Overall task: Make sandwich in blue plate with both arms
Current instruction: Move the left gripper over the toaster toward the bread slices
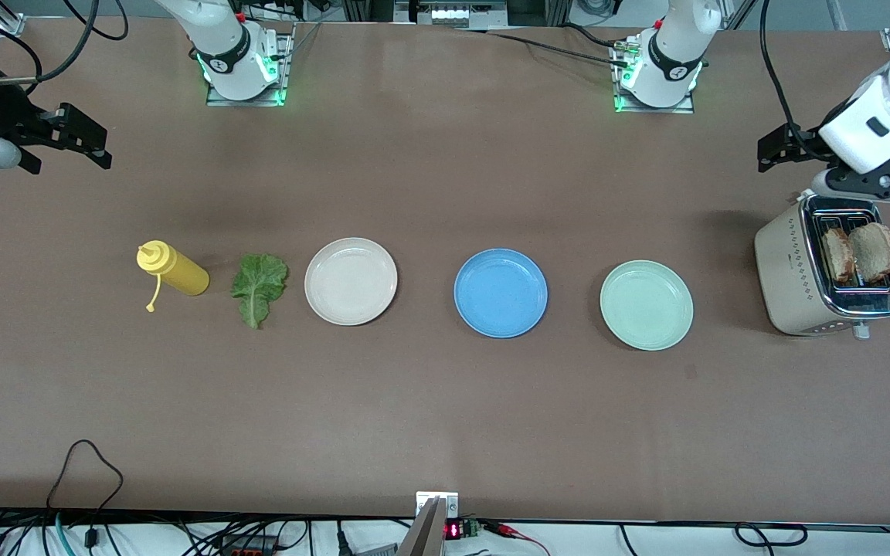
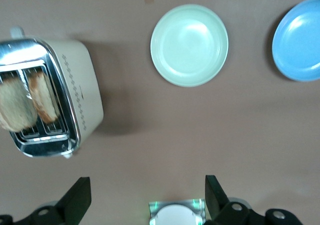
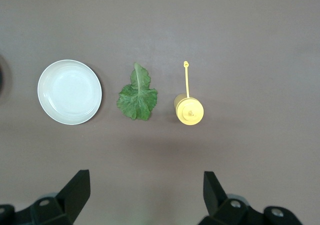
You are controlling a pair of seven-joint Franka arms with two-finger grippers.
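My left gripper [image 2: 145, 197] hangs with its fingers [image 2: 75, 200] spread wide over bare table [image 2: 150, 135]. The toaster [image 2: 65, 92] stands at my end of the table with two toast slices [image 2: 30, 102] upright in its slots. Beside the toaster lies the mint plate [image 2: 189, 45], then the blue plate [image 2: 300, 40], well apart from the toaster.

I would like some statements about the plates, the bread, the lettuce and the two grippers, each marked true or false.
1. The blue plate lies between the beige-white plate and the mint-green plate. True.
2. Two bread slices lie on the blue plate. False: they stand in the toaster, and the plate is bare.
3. The lettuce leaf lies on the table between the yellow bottle and the beige-white plate. True.
4. The right gripper holds the lettuce. False: it is open and empty, up over the table's right-arm end.
5. The left gripper is open. True.
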